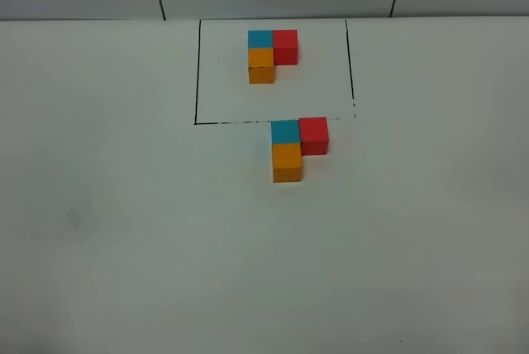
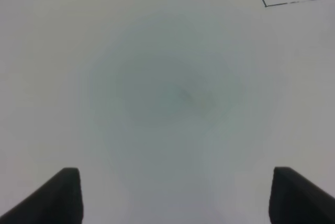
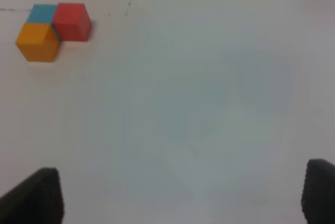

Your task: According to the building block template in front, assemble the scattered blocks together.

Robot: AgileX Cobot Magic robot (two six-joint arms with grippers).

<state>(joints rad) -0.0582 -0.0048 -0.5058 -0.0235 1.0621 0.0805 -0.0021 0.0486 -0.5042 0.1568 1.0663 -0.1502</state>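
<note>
Both grippers, left (image 2: 172, 195) and right (image 3: 183, 195), are spread wide, holding nothing. Scattered blocks (image 1: 293, 145) form a touching L, matching the framed template (image 1: 269, 52).

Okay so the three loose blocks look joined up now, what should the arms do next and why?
Probably nothing more than staying clear. The loose blocks, blue, red and orange, already touch in the same L as the template. Both grippers, left and right, are open over bare table, holding nothing.
</note>
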